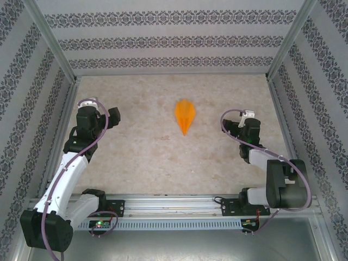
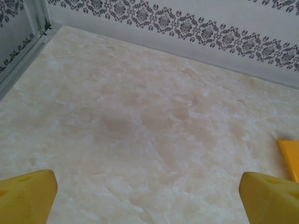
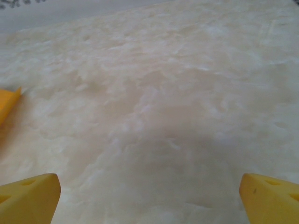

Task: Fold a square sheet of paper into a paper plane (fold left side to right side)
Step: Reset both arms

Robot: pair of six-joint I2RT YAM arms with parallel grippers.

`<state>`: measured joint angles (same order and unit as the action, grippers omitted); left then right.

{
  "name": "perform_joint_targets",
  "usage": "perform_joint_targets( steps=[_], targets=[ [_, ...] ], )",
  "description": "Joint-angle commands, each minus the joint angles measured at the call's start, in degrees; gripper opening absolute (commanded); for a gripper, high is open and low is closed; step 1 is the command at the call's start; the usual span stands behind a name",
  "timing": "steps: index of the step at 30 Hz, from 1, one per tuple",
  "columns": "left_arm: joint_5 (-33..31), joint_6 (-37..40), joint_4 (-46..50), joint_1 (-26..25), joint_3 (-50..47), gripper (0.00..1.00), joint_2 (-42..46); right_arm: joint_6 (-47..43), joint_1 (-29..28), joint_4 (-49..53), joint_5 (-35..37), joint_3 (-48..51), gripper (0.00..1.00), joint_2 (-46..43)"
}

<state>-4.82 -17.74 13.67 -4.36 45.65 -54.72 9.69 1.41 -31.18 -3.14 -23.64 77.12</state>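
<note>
Paper plane, bright orange, lies flat on the marbled table just toward twelve o'clock of centre, its nose pointing to six. Left gripper at nine o'clock and right gripper at three sit well apart from it, jaws spread wide and empty.

One orange paper plane, one counter. Two robot arms: one left arm, one right arm. Two claws: one left claw, one right claw, each with two yellow fingertips, four in all.
</note>
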Motion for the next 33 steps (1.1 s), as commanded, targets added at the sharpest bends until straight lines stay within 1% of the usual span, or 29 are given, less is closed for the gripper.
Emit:
perform_joint_targets(
  steps=[1, 6, 8, 13, 15, 17, 21, 26, 33],
  targets=[
    [-2.2, 2.3, -0.9, 0.9, -0.7, 1.0, -0.3, -4.6, 0.5, -5.0, -5.2, -0.8, 0.98, -0.1],
    [-4.5, 5.0, -1.5, 1.4, -4.5, 1.0, -2.0, -8.2, 0.5, -12.4, -5.4, 1.5, 0.98, 1.4],
    [-5.3, 6.7, -2.9, 1.8, -6.3, 1.0, -3.2, -7.8, 0.8, -15.7, -5.7, 2.1, 0.98, 3.2],
    [-8.6, 11.3, -10.8, 2.7, -12.0, 1.0, -5.8, -7.8, 0.8, -21.1, -6.4, 2.1, 0.98, 9.1],
    [-8.8, 13.0, -14.8, 3.0, -14.2, 1.0, -6.7, -7.5, 0.8, -23.9, -6.3, 2.6, 0.98, 10.4],
    [-8.9, 14.1, -18.3, 3.2, -16.0, 1.0, -7.2, -7.2, 0.9, -21.5, -4.7, 2.1, 0.98, 9.6],
    [-9.0, 16.5, -24.9, 3.6, -18.5, 1.0, -9.0, -7.3, -0.2, -20.9, -1.0, 1.5, 0.98, 10.0],
    [-8.1, 18.1, -33.5, 3.7, -21.5, 1.0, -11.8, -7.5, -0.6, -20.9, -0.3, 1.5, 0.98, 9.9],
    [-4.5, 19.8, -51.9, 3.8, -27.4, 1.0, -16.7, -7.5, -0.7, -20.9, -0.2, 1.6, 0.98, 9.8]
  ],
)
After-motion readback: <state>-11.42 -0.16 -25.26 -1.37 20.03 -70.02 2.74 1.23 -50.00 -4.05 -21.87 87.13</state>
